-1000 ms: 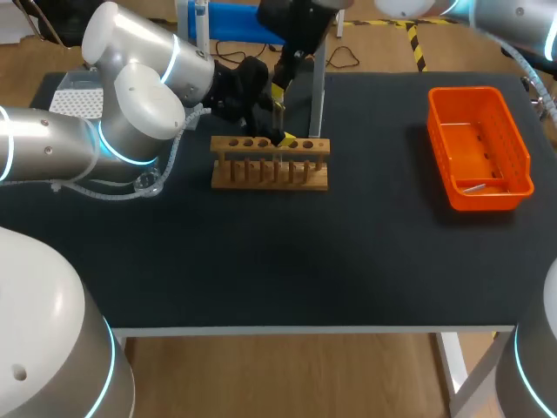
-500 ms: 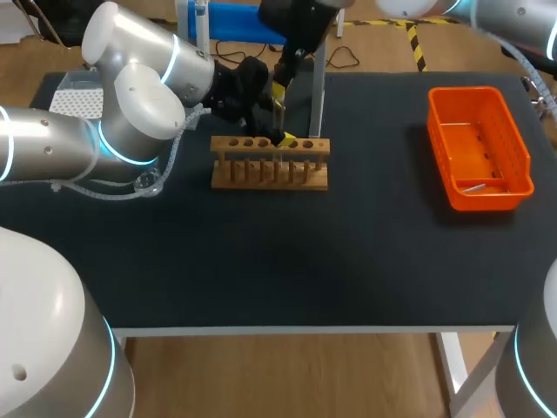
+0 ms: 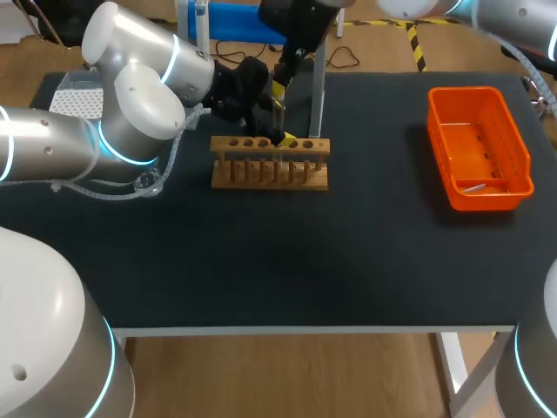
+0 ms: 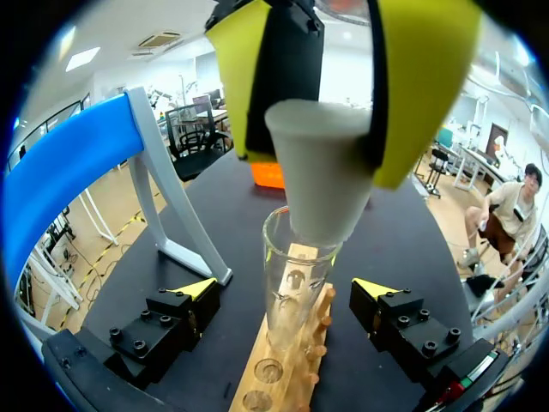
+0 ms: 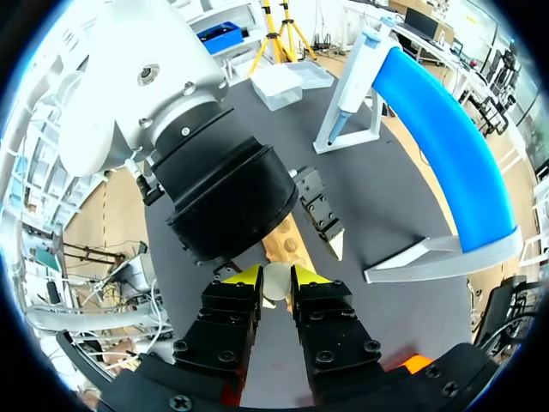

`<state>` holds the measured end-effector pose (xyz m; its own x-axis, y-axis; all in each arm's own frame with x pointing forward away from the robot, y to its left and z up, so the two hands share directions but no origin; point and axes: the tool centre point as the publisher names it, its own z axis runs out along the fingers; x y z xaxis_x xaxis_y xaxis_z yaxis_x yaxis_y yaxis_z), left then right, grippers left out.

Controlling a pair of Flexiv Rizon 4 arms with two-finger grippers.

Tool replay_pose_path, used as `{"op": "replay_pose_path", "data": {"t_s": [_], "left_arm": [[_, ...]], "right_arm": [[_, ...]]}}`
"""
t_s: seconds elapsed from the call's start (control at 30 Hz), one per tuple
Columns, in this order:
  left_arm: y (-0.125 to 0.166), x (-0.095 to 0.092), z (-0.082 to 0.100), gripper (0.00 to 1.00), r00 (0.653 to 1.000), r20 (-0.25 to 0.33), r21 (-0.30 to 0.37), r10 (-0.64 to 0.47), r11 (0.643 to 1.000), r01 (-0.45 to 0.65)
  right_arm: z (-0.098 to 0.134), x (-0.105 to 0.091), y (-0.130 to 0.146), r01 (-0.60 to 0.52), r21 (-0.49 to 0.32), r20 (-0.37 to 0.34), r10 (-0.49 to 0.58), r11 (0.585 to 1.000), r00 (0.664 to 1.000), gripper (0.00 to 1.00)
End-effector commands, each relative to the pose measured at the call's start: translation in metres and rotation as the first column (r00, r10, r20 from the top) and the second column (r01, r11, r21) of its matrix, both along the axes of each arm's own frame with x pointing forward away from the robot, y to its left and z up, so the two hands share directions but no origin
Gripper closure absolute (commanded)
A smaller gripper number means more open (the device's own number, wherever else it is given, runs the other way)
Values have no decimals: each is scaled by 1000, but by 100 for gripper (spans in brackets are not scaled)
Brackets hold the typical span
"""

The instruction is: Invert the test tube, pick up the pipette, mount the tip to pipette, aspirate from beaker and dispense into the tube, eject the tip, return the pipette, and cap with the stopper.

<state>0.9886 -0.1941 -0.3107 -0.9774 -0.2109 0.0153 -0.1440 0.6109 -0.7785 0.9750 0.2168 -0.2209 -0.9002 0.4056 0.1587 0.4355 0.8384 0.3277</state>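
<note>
Upper centre, over the wooden rack (image 3: 270,174), my right gripper (image 5: 274,281), clenched on the stopper (image 4: 319,180), should press it squarely down into the test tube (image 4: 287,283).

Glassy tube (image 4: 293,292), matt stopper (image 4: 322,167) (rubbery), wooden rack (image 3: 270,174)

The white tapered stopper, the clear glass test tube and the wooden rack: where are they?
White tapered stopper (image 4: 322,167), left wrist view, its side.
Clear glass test tube (image 4: 287,296), left wrist view, its wall.
Wooden rack (image 3: 270,180), head view, its base.
</note>
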Motion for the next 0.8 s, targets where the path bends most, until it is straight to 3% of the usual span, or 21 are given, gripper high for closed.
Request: {"op": "replay_pose_path", "data": {"t_s": [0.03, 0.4, 0.8], "left_arm": [[0, 0, -1, 0, 1000, 1, -4, 0, 1000, 0], [0, 0, -1, 0, 1000, 1, -4, 0, 1000, 0], [0, 0, -1, 0, 1000, 1, -4, 0, 1000, 0]], "right_arm": [[-3, 0, -1, 3, 0, 0, -3, 1000, 1000, 100], [-9, -4, -2, 0, -3, -15, 0, 1000, 1000, 100], [2, 1, 1, 0, 12, 8, 0, 1000, 1000, 100]]}}
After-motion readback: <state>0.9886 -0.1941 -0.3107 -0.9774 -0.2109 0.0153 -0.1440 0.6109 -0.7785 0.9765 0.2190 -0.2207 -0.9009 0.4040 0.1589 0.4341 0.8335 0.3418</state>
